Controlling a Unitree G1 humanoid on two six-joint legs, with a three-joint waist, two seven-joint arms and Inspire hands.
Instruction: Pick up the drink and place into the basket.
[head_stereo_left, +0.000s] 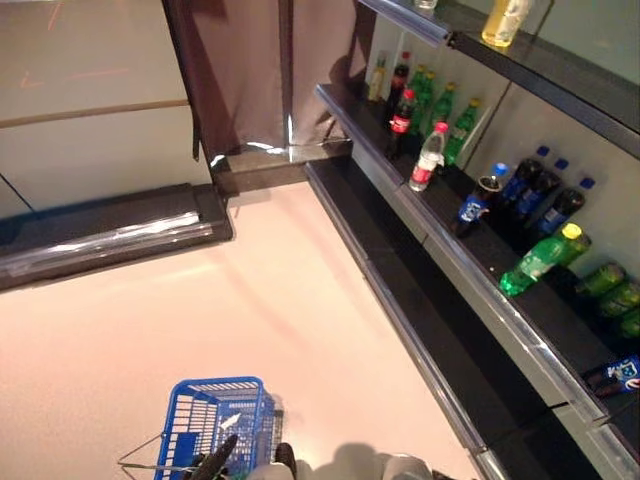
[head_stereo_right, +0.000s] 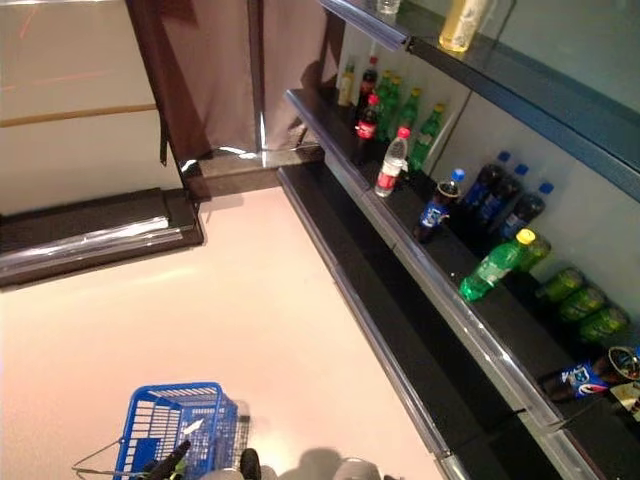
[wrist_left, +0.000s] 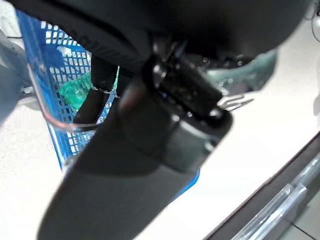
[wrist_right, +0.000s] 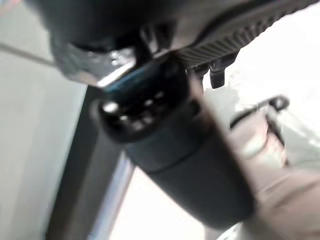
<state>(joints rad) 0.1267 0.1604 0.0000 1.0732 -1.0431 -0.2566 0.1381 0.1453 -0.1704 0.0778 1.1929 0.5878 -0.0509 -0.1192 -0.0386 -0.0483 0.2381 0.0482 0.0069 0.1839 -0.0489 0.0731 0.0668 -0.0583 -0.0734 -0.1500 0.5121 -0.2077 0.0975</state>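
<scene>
The blue basket hangs low at the left, above the pale floor. My left hand is shut on its thin wire handles. In the left wrist view something green shows through the basket's mesh. Drinks stand on the dark shelf at the right: a green bottle with a yellow cap lying tilted, a clear bottle with a red cap, a cola bottle and dark bottles with blue caps. My right hand shows as a dark bulk in the right wrist view.
Green bottles stand at the back of the shelf, and green cans and a dark cola bottle with a blue label lie nearer. A yellow drink stands on the upper shelf. A lower dark ledge runs along the floor. A dark plinth lies at the left.
</scene>
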